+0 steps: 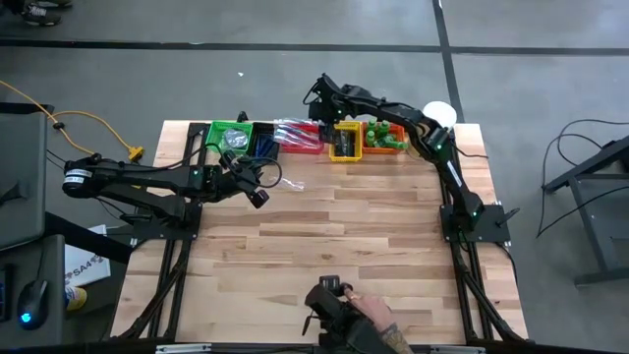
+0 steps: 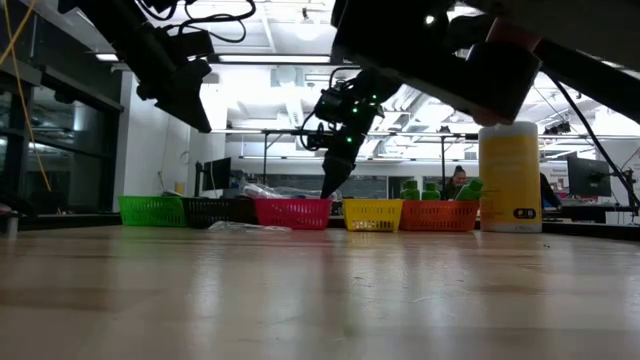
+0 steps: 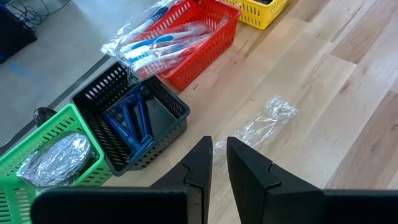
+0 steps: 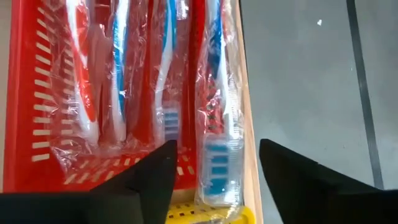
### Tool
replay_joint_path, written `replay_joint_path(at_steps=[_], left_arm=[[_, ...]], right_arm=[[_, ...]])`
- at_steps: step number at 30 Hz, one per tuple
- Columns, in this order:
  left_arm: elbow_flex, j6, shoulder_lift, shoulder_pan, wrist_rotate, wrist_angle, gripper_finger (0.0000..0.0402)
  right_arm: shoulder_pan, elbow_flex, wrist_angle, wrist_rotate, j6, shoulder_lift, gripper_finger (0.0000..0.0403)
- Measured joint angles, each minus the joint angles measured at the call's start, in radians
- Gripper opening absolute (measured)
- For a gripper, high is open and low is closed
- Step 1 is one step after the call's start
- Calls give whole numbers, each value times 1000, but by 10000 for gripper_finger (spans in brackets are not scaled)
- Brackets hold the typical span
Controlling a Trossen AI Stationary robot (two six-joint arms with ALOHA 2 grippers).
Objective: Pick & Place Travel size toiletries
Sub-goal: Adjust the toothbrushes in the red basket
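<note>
Right gripper (image 4: 214, 168) is hanging wide open and empty over the red bin (image 4: 25, 93), wrapped toothbrushes (image 4: 214, 124) lying just ahead of its fingers. Left gripper (image 3: 219, 163) is hovering nearly closed, empty, with a clear wrapper (image 3: 264, 121) lying on the table (image 3: 336, 93) ahead.

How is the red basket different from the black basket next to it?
The red basket holds clear-wrapped toothbrushes that stick out past its rim; the black basket holds dark blue pieces lying down inside it. The red one looks longer. Both are slotted plastic baskets in one row.
</note>
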Motion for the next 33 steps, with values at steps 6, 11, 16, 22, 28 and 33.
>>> replay_joint_path(at_steps=[6,11,16,22,28,33], left_arm=[[0,0,0,0,0,0,49],[0,0,0,0,0,0,49],[0,0,0,0,0,0,49],[0,0,0,0,7,0,49],[0,0,0,0,9,0,49],[0,0,0,0,10,0,49]], right_arm=[[2,0,-6,-1,11,0,179],[5,-1,-21,-14,10,13,147],[11,-1,-17,-16,7,23,100],[20,-1,4,36,1,23,65],[20,-1,-4,61,0,23,88],[20,-1,-8,65,5,23,77]])
